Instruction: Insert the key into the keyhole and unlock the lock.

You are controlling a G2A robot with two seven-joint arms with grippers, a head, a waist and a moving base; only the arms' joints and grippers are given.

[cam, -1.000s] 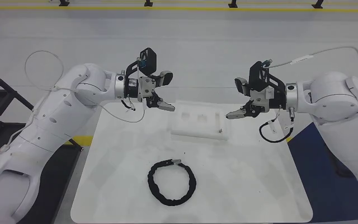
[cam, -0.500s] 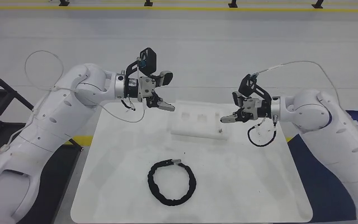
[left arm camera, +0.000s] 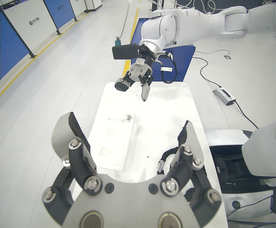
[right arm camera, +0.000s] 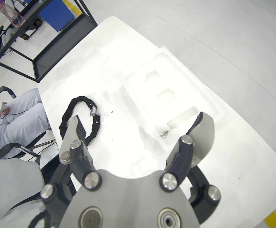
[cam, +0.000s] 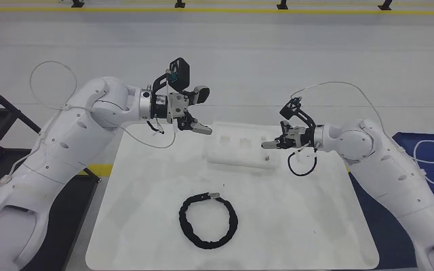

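Our key (cam: 267, 158) lies small and metallic on the end of the white foam tray (cam: 234, 161) nearest the right arm, just beside a long narrow slot. The right gripper (cam: 269, 144) is coming down, still well above it, with its fingers spread wide and nothing held. In the right wrist view the key (right arm camera: 163, 134) sits between the two fingers (right arm camera: 75, 127), closer to the one over the tray, and we see a gap between metal and pads. From the left wrist view the right gripper (left arm camera: 132, 92) is clearly apart from the key (left arm camera: 128, 117) below it.

The left gripper (cam: 203, 110) is also wide open and empty, held by the tray's opposite far corner, well apart from the key.

The black sleeved chain lock (cam: 208, 221) lies in a loop on the white table (cam: 305, 223), its silver cylinder end (right arm camera: 93, 111) facing the tray, well apart from both grippers.

A white barrier panel (left arm camera: 30, 20) carries dark print, and a small tag (left arm camera: 166, 69) hangs on the right arm's cable; we leave both unread
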